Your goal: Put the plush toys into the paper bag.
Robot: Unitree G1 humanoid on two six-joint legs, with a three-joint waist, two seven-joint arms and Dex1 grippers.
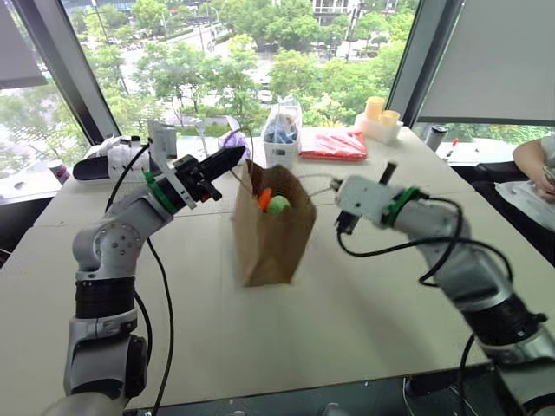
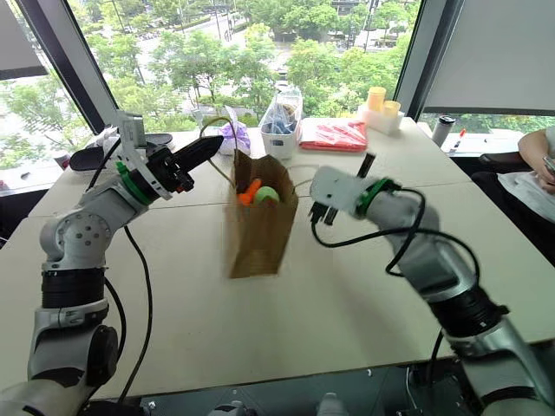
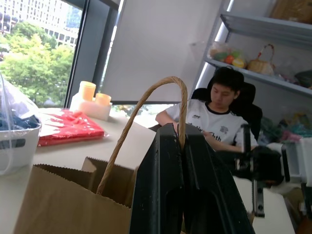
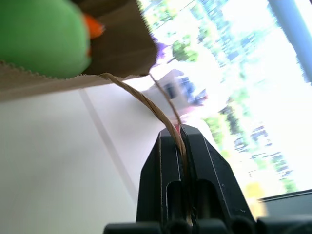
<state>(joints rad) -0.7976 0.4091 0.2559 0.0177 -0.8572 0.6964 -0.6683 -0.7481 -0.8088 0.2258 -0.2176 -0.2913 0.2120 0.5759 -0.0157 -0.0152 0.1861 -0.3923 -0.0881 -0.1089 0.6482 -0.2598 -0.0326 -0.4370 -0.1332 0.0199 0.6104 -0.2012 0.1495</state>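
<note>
Paper bag: the plain brown kraft paper bag stands upright on the pale grey table, between the two arms, mouth open at the top.
Plush toys: the round bright green plush toy and the bright orange plush toy sit side by side in the bag's mouth, both showing above the rim — inside the bag, though how deep they have settled cannot be told.
Left gripper: the left gripper has its two black fingers pressed together on one thin tan cord handle, which loops up from the bag's left wall.
Right gripper: the right gripper is likewise pinched on the other tan cord handle, the cord running taut from between its fingers down to the bag's rim.
Task status: judged nearly complete, since both toys are already within the bag.
Handling, bag: judged light, thin-walled and easily creased; it holds its shape only loosely, so uneven pull on the cords may tilt or collapse it.
Handling, toys: judged soft, light and not fragile — they compress under grip and will not slip readily.
Hold point: the cord loops, near their tops, are the sensible place; the paper rim itself may tear.
Background: a clear plastic bag of blue items stands well behind.
</note>
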